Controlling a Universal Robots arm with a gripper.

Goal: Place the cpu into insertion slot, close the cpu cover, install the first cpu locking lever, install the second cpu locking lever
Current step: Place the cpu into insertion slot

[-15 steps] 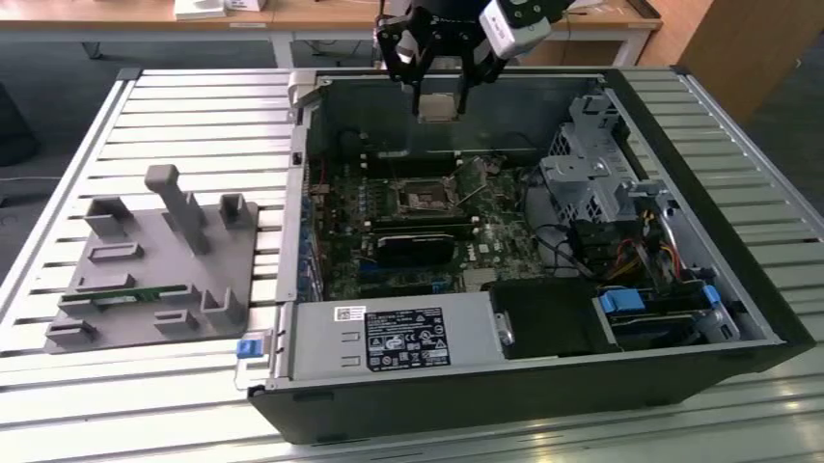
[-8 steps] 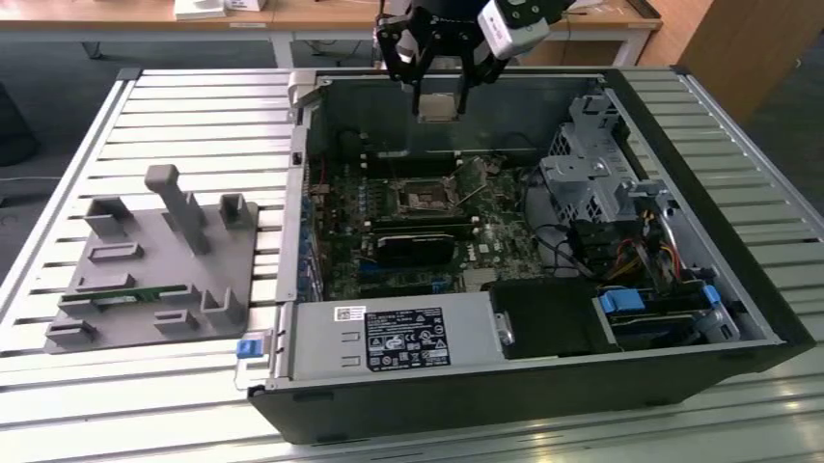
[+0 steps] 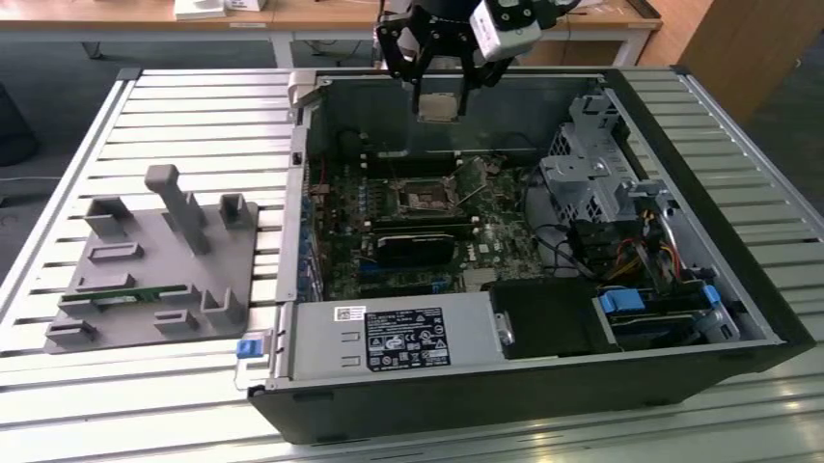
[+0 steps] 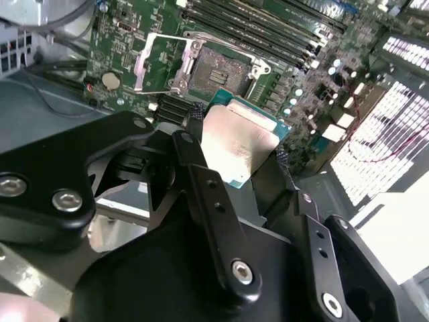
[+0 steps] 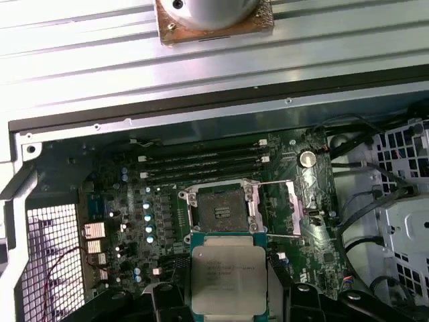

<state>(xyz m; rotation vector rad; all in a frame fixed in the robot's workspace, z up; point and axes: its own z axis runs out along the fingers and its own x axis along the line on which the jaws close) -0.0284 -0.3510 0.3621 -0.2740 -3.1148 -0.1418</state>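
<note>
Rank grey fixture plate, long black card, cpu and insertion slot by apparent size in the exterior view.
1. grey fixture plate
2. long black card
3. insertion slot and cpu: alike; the cpu hangs higher, so unranked.

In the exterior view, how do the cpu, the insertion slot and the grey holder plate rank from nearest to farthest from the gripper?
1. cpu: held in the gripper.
2. insertion slot: below, inside the case.
3. grey holder plate: outside, exterior view's left.

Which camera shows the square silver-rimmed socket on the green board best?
First wrist view: the square silver-rimmed socket faces it, uncovered. The second wrist view shows it slanted beyond the gripped pale metal chip; the exterior view, from farther off.
</note>
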